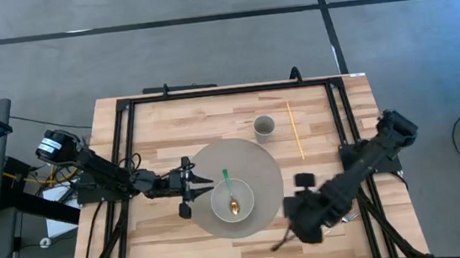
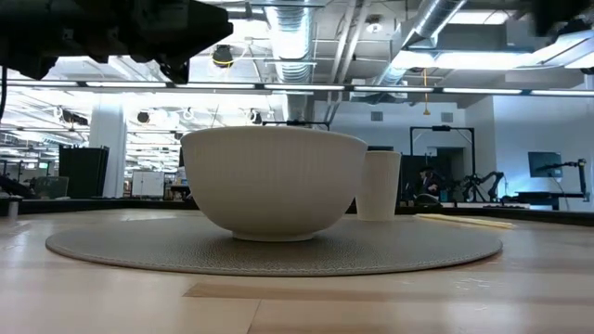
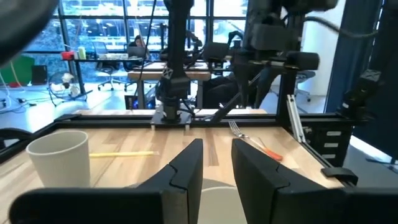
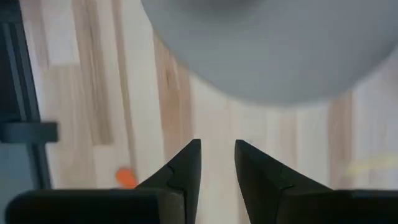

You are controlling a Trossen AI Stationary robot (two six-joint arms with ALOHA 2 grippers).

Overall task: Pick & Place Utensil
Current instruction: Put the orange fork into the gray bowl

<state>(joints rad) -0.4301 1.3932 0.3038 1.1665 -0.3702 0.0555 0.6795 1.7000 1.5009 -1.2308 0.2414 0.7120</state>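
A white bowl (image 1: 233, 201) (image 2: 274, 181) stands on a round grey placemat (image 1: 259, 164). In it lies a spoon (image 1: 230, 192), its green handle leaning on the far rim. A fork (image 3: 249, 135) with an orange handle (image 4: 126, 177) lies on the wood by the mat's near right edge, partly under my right arm. My left gripper (image 1: 205, 180) (image 3: 216, 163) is level at the mat's left edge, facing the bowl, slightly open. My right gripper (image 1: 300, 222) (image 4: 217, 155) points down over bare wood between mat and fork, slightly open.
A white paper cup (image 1: 264, 126) (image 3: 59, 158) stands just past the mat's far right edge. A thin yellow stick (image 1: 295, 129) (image 2: 464, 220) lies on the wood to its right. A black frame (image 1: 125, 139) borders the table. Bare wood lies left of the mat.
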